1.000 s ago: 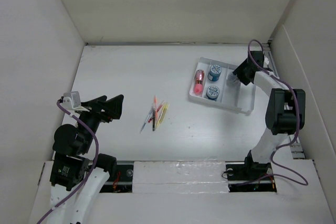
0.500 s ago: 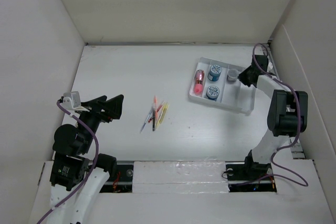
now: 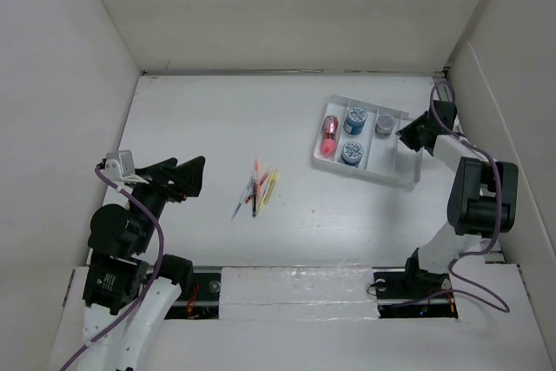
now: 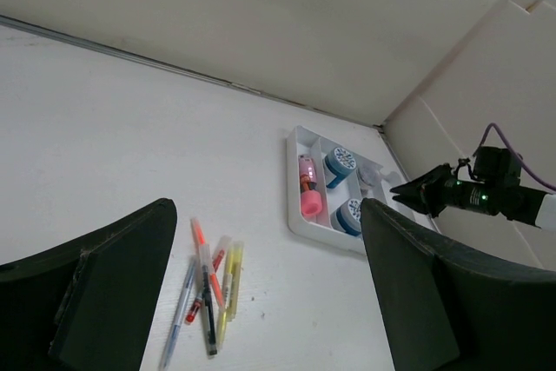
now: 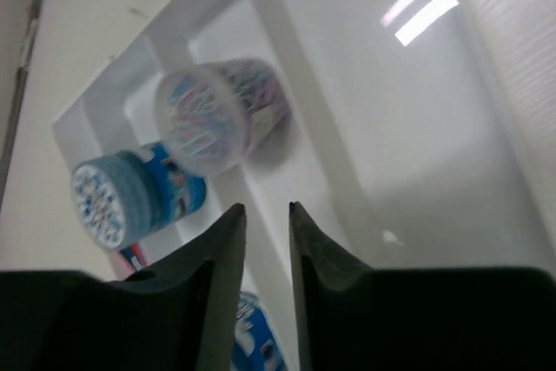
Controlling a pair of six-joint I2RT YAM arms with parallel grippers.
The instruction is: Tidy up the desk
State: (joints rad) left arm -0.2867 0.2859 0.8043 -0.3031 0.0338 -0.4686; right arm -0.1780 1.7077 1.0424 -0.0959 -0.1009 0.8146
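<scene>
We are judging the table (image 3: 200,119) half tidied: four items are sitting in the tray (image 3: 401,159) on its right side, while loose pens (image 3: 258,188) are lying mid-table. The right pincer (image 3: 408,134) is hovering over the right part of the tray, narrowly parted and empty. The left pincer (image 3: 187,175) is gaping wide, grasping nothing.

Pens (image 3: 257,188) lie on the desk (image 3: 200,119); tray (image 3: 360,174) right of them.

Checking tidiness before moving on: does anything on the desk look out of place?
Yes: a cluster of pens lies loose, fanned and overlapping, on the bare desk, apart from the tray that holds the other small items.
</scene>
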